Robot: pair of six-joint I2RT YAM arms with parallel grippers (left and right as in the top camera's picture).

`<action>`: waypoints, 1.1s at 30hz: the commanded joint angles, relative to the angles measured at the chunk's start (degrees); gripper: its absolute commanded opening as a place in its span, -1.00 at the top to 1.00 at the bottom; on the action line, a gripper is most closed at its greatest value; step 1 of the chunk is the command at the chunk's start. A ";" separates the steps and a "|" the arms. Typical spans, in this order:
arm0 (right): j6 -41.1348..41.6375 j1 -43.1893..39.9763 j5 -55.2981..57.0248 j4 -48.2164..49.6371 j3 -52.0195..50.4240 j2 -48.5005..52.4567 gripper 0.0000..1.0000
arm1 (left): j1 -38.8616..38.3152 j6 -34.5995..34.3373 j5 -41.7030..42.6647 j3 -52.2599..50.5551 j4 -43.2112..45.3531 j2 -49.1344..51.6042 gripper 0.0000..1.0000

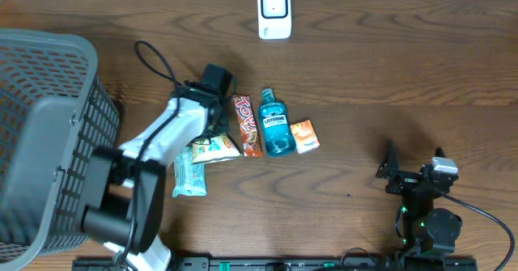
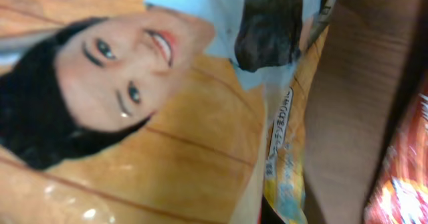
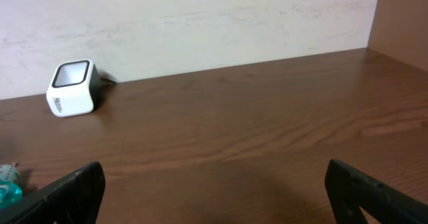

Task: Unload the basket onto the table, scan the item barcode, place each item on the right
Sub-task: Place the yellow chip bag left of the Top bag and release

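Observation:
A yellow-orange snack packet [image 1: 217, 148] printed with a smiling face lies left of the item row. It fills the left wrist view [image 2: 167, 150], so close that the fingers are hidden. My left gripper [image 1: 212, 133] is down on this packet and shut on it. The white barcode scanner [image 1: 274, 12] stands at the table's far edge, also seen in the right wrist view [image 3: 72, 88]. My right gripper [image 1: 388, 171] is held up at the front right, open, with only bare table between its fingers [image 3: 214, 190].
A red packet [image 1: 248, 125], a blue mouthwash bottle [image 1: 276, 124] and a small orange packet [image 1: 305, 136] lie in a row. A pale green packet [image 1: 190, 170] lies nearer the front. A grey wire basket [image 1: 40, 133] fills the left side.

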 commanded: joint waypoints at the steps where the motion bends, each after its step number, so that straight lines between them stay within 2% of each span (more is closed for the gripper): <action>1: 0.46 0.07 0.11 -0.24 -0.09 -0.31 -0.99 | -1.79 3.58 3.93 -0.07 3.85 3.17 0.85; 5: 0.46 0.07 0.11 -0.24 -0.09 -0.31 -0.98 | -3.45 7.93 10.27 -0.07 7.52 4.15 0.86; 8: 0.46 0.07 0.11 -0.24 -0.09 -0.31 -0.98 | -4.46 8.09 10.60 -0.07 9.03 3.87 0.85; 9: 0.44 0.07 0.11 -0.24 -0.09 -0.31 -0.99 | -4.48 8.07 10.60 -0.04 9.14 3.85 0.75; 10: 0.46 0.07 0.11 -0.22 -0.09 -0.31 -0.98 | -4.46 8.07 10.60 0.02 9.07 3.63 0.54; 13: 0.44 0.07 0.11 -0.22 -0.09 -0.31 -0.98 | -4.39 8.04 7.74 0.11 7.96 1.84 -0.39; 14: 0.46 0.07 0.11 -0.22 -0.09 -0.31 -0.99 | -4.39 8.02 6.10 0.24 7.21 0.66 -0.61; 15: 0.46 0.07 0.11 -0.24 -0.09 -0.31 -0.99 | -4.39 8.04 4.94 0.44 6.51 -0.42 -0.72; 19: 0.46 0.07 0.11 -0.24 -0.09 -0.31 -0.98 | -4.39 8.07 2.82 0.81 4.48 -8.20 -0.76; 20: 0.46 0.07 0.11 -0.24 -0.09 -0.31 -0.99 | -4.39 8.04 2.84 0.81 4.42 -10.16 -0.75; 21: 0.46 0.07 0.11 -0.22 -0.09 -0.31 -0.98 | -4.39 8.02 2.86 0.81 4.37 -12.46 -0.52; 23: 0.46 0.07 0.11 -0.22 -0.09 -0.31 -0.99 | -4.42 6.16 2.91 0.81 4.46 -16.44 0.52; 24: 0.46 0.07 0.11 -0.22 -0.09 -0.31 -0.99 | -4.42 4.81 2.89 0.81 4.48 -18.18 0.85; 28: 0.46 0.07 0.11 -0.22 -0.09 -0.31 -0.99 | -4.39 4.15 2.86 0.74 4.26 -21.40 0.85; 33: 0.46 0.07 0.11 -0.22 -0.09 -0.31 -0.99 | -4.39 0.42 4.81 -1.49 4.09 -18.03 0.85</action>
